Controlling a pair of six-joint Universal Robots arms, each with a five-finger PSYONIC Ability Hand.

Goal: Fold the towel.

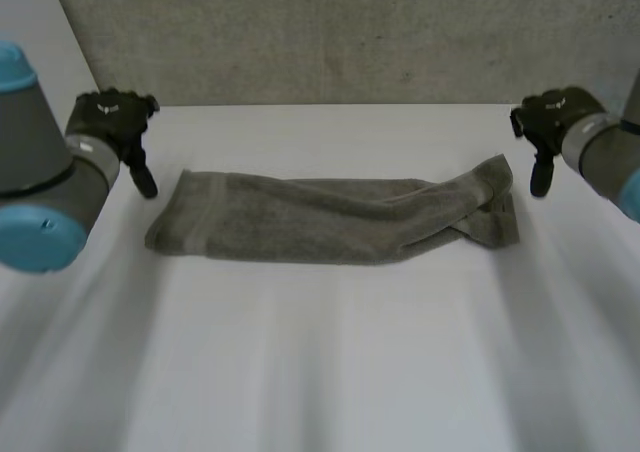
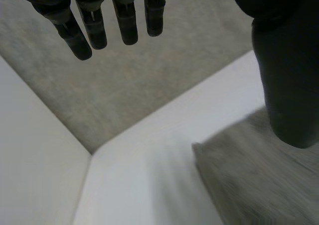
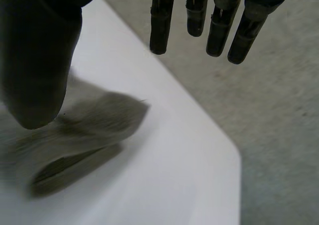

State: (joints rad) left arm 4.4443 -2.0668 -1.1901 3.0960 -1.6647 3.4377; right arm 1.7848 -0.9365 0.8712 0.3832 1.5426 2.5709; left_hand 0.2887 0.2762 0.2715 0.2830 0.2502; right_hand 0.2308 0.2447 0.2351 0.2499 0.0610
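A grey-green towel (image 1: 330,219) lies on the white table (image 1: 330,362), folded lengthwise into a long band, with its right end twisted and doubled over. My left hand (image 1: 122,122) hovers just off the towel's left end, fingers straight and holding nothing. In its wrist view the fingers (image 2: 94,23) hang apart from the thumb (image 2: 286,85), and the towel's corner (image 2: 249,175) lies below the thumb. My right hand (image 1: 545,132) hovers just off the right end, open and empty. Its fingers (image 3: 219,21) and thumb (image 3: 37,70) are spread above the towel's folded end (image 3: 84,130).
A grey carpeted floor (image 1: 350,32) lies beyond the table's far edge (image 1: 330,106). The table's far corners (image 2: 92,155) (image 3: 234,153) lie close to each hand. A wide bare stretch of table lies in front of the towel.
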